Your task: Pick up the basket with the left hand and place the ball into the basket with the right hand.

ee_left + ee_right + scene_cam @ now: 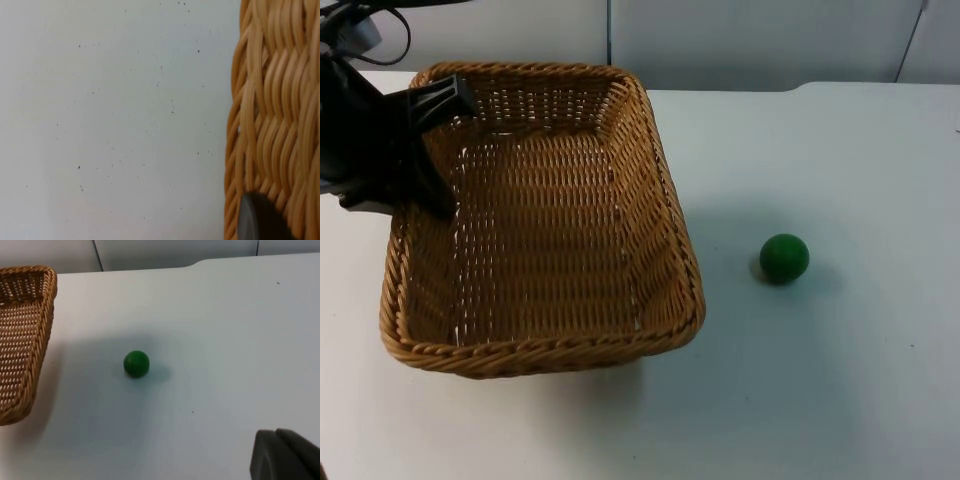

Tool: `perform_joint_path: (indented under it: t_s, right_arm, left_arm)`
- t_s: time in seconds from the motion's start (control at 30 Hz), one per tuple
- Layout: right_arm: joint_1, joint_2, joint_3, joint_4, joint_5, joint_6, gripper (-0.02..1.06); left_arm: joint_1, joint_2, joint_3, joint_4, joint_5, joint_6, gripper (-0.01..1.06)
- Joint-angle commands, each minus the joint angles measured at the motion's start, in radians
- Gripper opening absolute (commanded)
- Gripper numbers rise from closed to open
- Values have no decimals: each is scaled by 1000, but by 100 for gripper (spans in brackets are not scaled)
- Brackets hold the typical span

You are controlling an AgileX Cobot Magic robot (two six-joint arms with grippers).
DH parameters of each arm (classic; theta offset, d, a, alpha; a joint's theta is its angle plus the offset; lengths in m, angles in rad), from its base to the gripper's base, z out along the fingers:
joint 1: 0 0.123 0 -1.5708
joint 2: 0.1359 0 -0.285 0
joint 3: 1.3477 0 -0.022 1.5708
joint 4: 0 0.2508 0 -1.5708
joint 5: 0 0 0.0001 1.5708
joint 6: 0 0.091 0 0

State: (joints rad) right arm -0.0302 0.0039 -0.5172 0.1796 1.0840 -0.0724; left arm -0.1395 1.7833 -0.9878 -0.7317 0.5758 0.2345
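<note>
We see the green ball (784, 258) lying alone on the white table (840, 380), right of centre in the top view and well apart from the wicker basket (540, 340), which fills the left half of that frame. That gap is what the coming move turns on: the ball lies to the right of the basket's right rim, on the side the right arm comes from, so we judge the right arm the nearer one to it. In the right wrist view the ball (136, 363) lies on open table ahead of the right gripper (287, 457); that gripper is pressed together, and it touches nothing we can make out. The left gripper (420, 150) sits at the basket's upper left rim, one finger inside the wall and one outside, pinching the weave. In the left wrist view a black fingertip (260, 220) lies against the woven wall (275, 125). The basket is still empty
</note>
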Motion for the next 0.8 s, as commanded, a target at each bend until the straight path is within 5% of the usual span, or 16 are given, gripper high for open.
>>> perform_joint_path:
  t_s: [0.0,0.63,0.77]
  right_arm:
    - [-7,-4,6,7,-12,-2,0]
    - [-7,-4,6,9,-19,1,0]
    - [-7,-4,6,-47,-22,72,0]
  left_arm:
    - [0,-15,0,-25,-3,-2,0]
    - [0,-15,0,-25,-4,-2,0]
    - [0,-15,0,-25,-4,-2,0]
